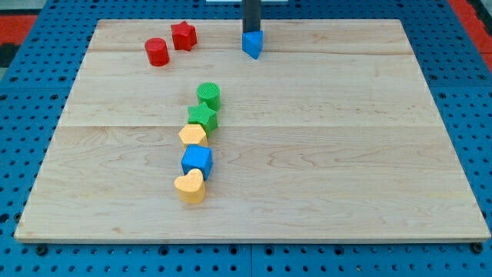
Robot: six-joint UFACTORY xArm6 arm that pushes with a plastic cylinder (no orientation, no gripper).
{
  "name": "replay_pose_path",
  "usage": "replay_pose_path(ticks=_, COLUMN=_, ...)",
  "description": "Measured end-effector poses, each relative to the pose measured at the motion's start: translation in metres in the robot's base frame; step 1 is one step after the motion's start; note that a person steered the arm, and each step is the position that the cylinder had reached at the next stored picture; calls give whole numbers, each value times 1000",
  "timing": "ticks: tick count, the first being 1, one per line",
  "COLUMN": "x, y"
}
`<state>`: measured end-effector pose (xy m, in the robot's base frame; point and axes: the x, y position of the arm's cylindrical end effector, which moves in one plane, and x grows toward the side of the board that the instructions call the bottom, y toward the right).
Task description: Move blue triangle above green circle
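The blue triangle (252,44) lies near the view's top, a little right of centre, on the wooden board (346,154). My tip (251,31) sits right at the triangle's top edge, touching or nearly touching it. The green circle (208,95) stands lower and to the left of the triangle, at the head of a line of blocks.
Below the green circle run a green star (204,116), a yellow hexagon (193,136), a blue cube (197,161) and a yellow heart (190,186). A red star (184,35) and a red cylinder (157,51) sit at the view's top left.
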<state>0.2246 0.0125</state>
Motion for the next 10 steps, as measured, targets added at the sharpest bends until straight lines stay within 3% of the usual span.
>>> replay_pose_path(ticks=2, x=9, y=36)
replay_pose_path(ticks=5, x=24, y=-57)
replay_pose_path(ticks=6, x=25, y=-61)
replay_pose_path(ticks=9, x=98, y=-64)
replay_pose_path(ticks=10, x=84, y=-56)
